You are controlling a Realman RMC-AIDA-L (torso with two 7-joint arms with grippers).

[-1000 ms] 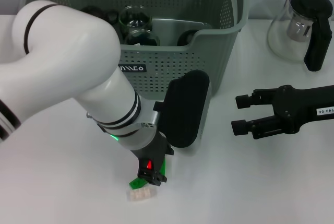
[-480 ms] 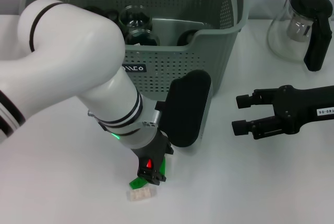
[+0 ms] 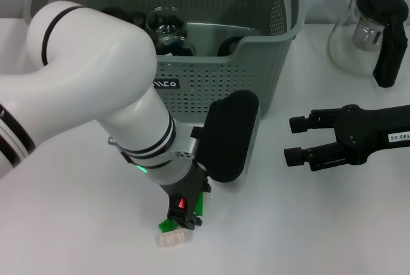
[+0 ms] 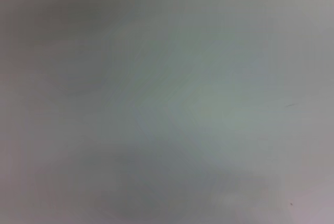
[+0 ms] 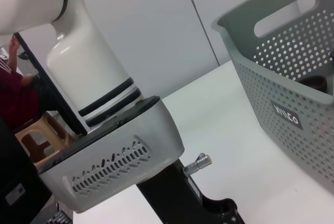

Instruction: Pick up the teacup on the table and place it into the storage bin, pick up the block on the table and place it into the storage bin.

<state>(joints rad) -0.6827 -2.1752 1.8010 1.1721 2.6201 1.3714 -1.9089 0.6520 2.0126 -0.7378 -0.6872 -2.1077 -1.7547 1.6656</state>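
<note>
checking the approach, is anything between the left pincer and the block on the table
Nothing visible is. The left pincer is down right at the green block, with a pale block just beside it on the table. The pincer hides the contact itself. The right pincer sits idle off to the side.

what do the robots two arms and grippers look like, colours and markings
The left arm is glossy white with black rings at its joints, a green light and a black left gripper with something red showing through it. The right arm is matte black with a small white label, ending in a black two-fingered right gripper.
</note>
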